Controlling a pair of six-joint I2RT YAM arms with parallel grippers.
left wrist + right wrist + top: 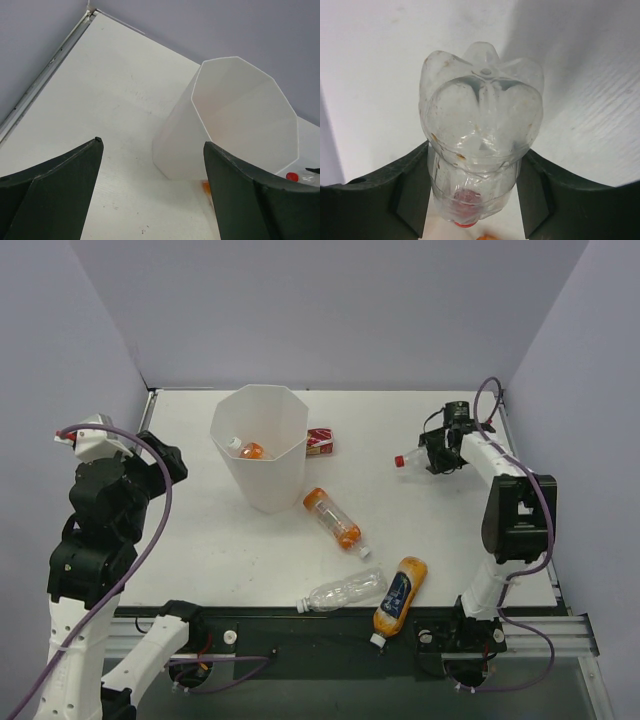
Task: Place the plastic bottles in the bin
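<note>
The white octagonal bin [272,485] stands left of centre; a bottle with orange contents [249,450] lies inside it. On the table lie a clear bottle with orange contents [333,520], an all-clear bottle [343,592] and an orange bottle with a dark blue label [399,597] at the near edge. My right gripper [437,452] at the far right is shut on a clear, red-capped bottle [480,120], held by its body above the table. My left gripper [152,142] is open and empty, left of the bin [180,145].
A small red rectangular box [320,442] sits just right of the bin. Grey walls close off the left, back and right sides. A black and metal rail runs along the near edge, where the labelled bottle overhangs.
</note>
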